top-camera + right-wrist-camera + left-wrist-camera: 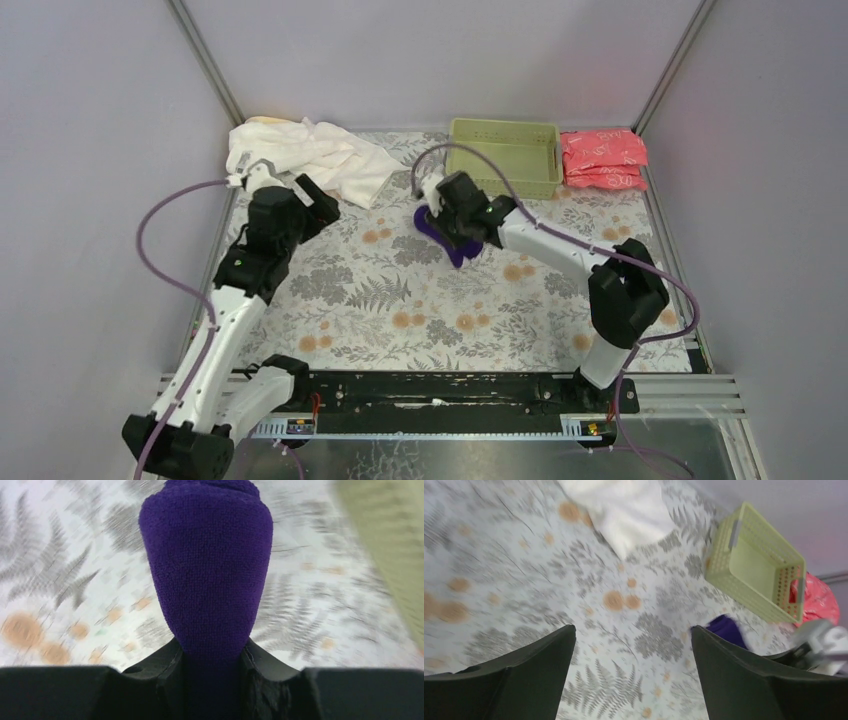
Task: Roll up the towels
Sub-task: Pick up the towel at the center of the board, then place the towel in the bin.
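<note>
jaws pinch the dark purple towel (pixel 206 565) above a fern-print tabletop (pixel 60 570).

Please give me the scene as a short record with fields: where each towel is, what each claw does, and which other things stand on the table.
right claw: shut on the purple towel
left claw: open, holding nothing, over the flowered table cover
white towel: crumpled at the far left, not rolled
green basket: at the far edge, nothing inside
pink-red packets: stacked to the right of the green basket
purple towel position: bunched, in front of the green basket
</note>
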`<state>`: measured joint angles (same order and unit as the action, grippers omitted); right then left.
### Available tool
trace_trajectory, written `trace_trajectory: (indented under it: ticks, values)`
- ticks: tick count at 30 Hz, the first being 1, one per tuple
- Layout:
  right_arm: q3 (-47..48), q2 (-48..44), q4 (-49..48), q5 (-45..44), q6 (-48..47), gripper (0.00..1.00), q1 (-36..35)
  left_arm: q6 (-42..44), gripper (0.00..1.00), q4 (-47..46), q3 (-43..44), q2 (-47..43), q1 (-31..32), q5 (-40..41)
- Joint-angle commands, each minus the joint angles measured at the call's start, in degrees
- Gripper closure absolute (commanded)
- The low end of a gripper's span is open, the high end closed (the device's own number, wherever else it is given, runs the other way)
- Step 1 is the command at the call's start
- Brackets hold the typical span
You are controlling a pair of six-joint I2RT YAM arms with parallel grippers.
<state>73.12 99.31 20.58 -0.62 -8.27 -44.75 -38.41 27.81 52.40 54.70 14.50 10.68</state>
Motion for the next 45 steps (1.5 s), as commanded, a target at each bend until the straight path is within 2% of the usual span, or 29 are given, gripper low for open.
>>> trace_trajectory:
  ticks: [1, 5, 11, 19, 24, 31, 37, 45]
  values:
    - [11.11, -2.20, 4.21, -14.43, 7.35, 0.88, 5.66, 11.93, 0.13, 6.81, 4.51, -3.74, -1.63, 8.03]
    - [20.80, 2.73, 6.39, -24.78, 11.89, 0.88, 10.44, 16.16, 0.10, 6.26, 3.91, -5.93, -1.67, 12.80]
    - [33.20, 13.13, 4.57, -34.82, 15.15, 0.88, 16.09, 16.65, 0.09, 3.88, 0.18, -6.86, -2.08, 13.52]
    - [53.50, 35.25, 4.28, -37.64, 16.21, 0.89, 18.77, 16.62, 0.09, 3.89, -1.04, -4.90, -3.60, 13.23]
    - [56.35, 42.51, -0.19, -28.27, 16.64, 0.87, 18.93, 16.70, 0.09, 3.91, -1.01, -3.61, -4.86, 12.15]
    - [48.91, 43.30, -10.64, -11.69, 19.70, 0.84, 19.23, 16.71, 0.09, 3.83, -1.13, -2.87, -5.65, 10.65]
    - [47.60, 44.08, -12.17, -7.12, 28.10, 0.82, 20.72, 16.53, 0.10, 3.82, -1.37, -2.81, -6.13, 10.15]
    - [47.08, 44.13, -10.98, -2.18, 38.05, 0.64, 22.37, 16.44, 0.10, 3.83, -1.47, -2.66, -6.64, 9.21]
